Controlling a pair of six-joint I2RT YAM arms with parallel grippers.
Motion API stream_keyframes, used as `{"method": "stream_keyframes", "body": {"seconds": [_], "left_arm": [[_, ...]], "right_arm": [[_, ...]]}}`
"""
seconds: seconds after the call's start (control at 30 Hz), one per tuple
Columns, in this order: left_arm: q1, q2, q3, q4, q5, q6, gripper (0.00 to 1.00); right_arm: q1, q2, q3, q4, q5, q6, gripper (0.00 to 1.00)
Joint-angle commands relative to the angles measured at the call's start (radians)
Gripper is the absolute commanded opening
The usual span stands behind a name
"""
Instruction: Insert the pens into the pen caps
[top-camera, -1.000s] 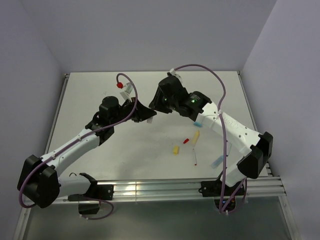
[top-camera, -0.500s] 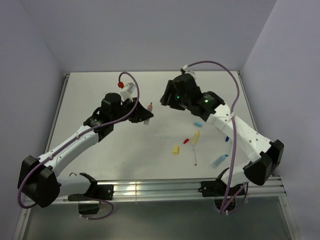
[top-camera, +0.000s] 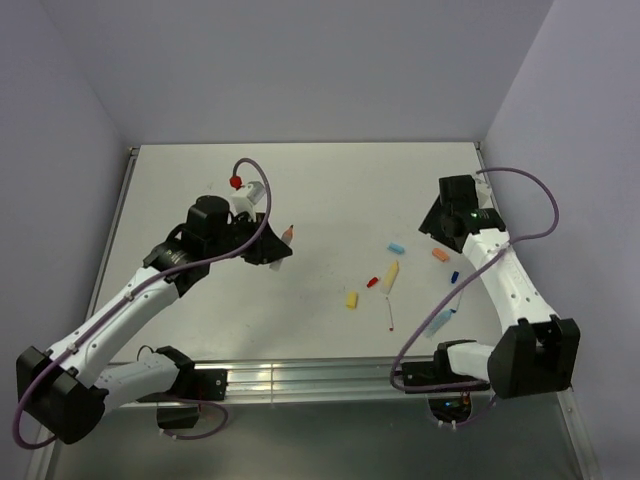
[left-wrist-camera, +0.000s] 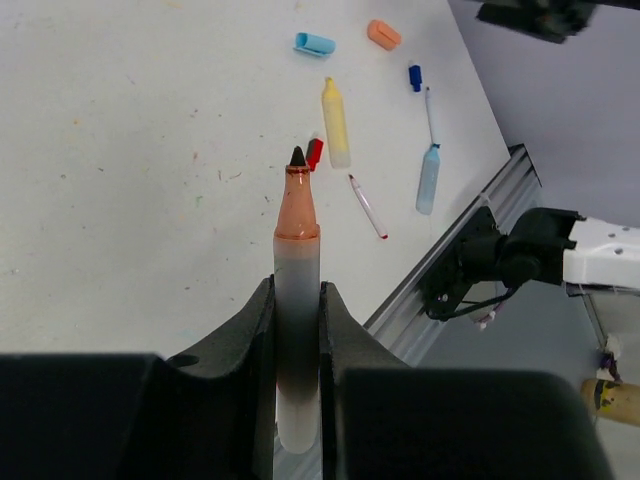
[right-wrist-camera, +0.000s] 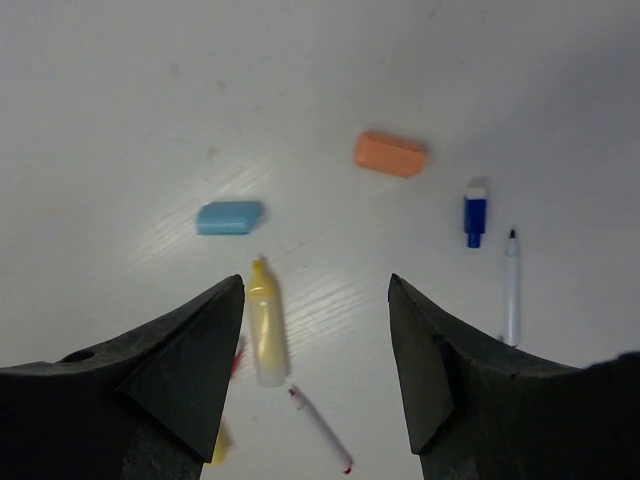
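Note:
My left gripper (top-camera: 275, 248) is shut on a white pen with an orange tip (left-wrist-camera: 297, 250), held above the table left of centre, tip pointing out past the fingers (left-wrist-camera: 258, 320). My right gripper (right-wrist-camera: 315, 290) is open and empty, hovering at the right (top-camera: 437, 222). Below it lie an orange cap (right-wrist-camera: 390, 154), a light blue cap (right-wrist-camera: 229, 217), a dark blue cap (right-wrist-camera: 475, 213), a thin dark blue pen (right-wrist-camera: 512, 285), a yellowish pen (right-wrist-camera: 265, 322) and a thin red pen (right-wrist-camera: 320, 428). A red cap (top-camera: 372, 283), a yellow cap (top-camera: 351, 299) and a light blue pen (top-camera: 440, 321) lie nearby.
The white table (top-camera: 330, 180) is walled at the back and on both sides. A metal rail (top-camera: 320, 378) runs along the near edge, close to the light blue pen. Purple cables loop over both arms.
My right arm has swung away from the left gripper to the right side of the table, uncovering the caps. My left gripper has stayed shut on the pen and drawn back slightly.

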Motion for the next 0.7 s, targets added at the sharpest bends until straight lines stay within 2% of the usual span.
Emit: {"method": "stream_keyframes", "body": {"seconds": [0.0,0.07,0.3,0.67], "left_arm": [[0.003,-0.046,0.028,-0.012,0.057,0.063,0.00],[0.006,-0.051,0.020,-0.010,0.069,0.072,0.00],[0.015,-0.081,-0.035,0.026,0.095,0.060,0.00],[0.026,-0.103,-0.047,0.025,0.086,0.061,0.00]], "right_arm": [[-0.083,0.054,-0.043,0.042,0.001,-0.054,0.67],[-0.129,0.080,-0.062,0.071,-0.006,-0.058,0.67],[-0.175,0.208,-0.029,0.077,0.021,-0.063,0.69],[-0.241,0.407,0.059,0.109,0.044,0.019,0.49]]}}
